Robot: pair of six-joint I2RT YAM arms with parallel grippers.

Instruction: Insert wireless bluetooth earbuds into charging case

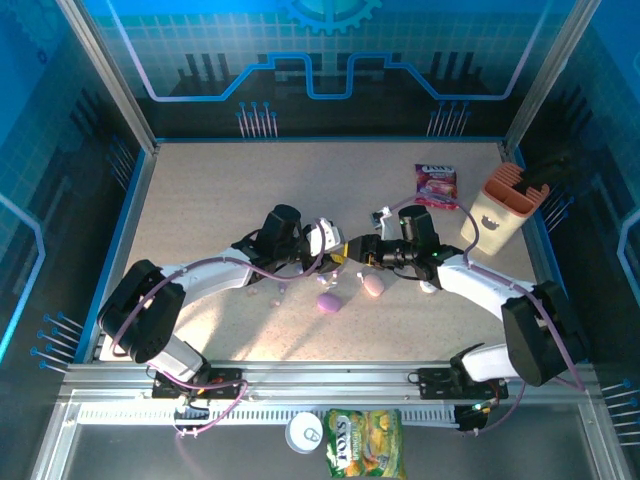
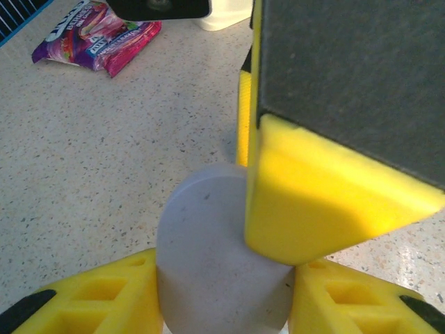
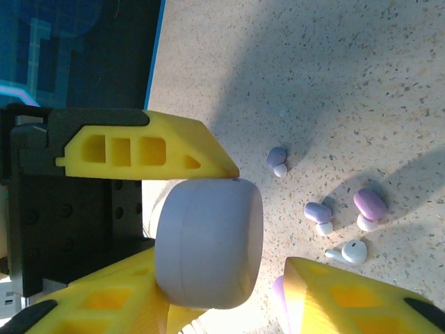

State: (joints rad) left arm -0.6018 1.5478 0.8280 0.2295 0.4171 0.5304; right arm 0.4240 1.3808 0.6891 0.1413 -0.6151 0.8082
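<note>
- The earbuds (image 3: 318,216) are seen loose on the table (image 3: 389,83). Three lilac ones and a white earbud (image 3: 351,252) lie in a small cluster, each on its side, and none is seated in a case.
- The held case (image 3: 208,240), pale and pebble-shaped, is carried above the table between the two arms. Its lid is judged to be closed, since no open cavity is shown.
- The left gripper (image 2: 222,278) is clamped on the held case, with a yellow finger pressed on each flank.
- The right gripper (image 3: 222,278) is set round the same case with its jaws partly apart. One finger is laid against the case, while a gap is left at the other.
- The decisive relation is that the earbuds lie below and beyond the case as seen from the right gripper, on the left arm's side of the table. The left arm is nearer but occupied, so the pick is judged to fall to the right gripper once the lid is opened.
- Two further cases, a lilac case (image 1: 329,302) and a pink case (image 1: 373,285), are shown near the arms in the top view.
- The cluster is given clearly by the right wrist view. A snack packet (image 2: 97,38) and the right finger's contact on the case are given by the left wrist view.
</note>
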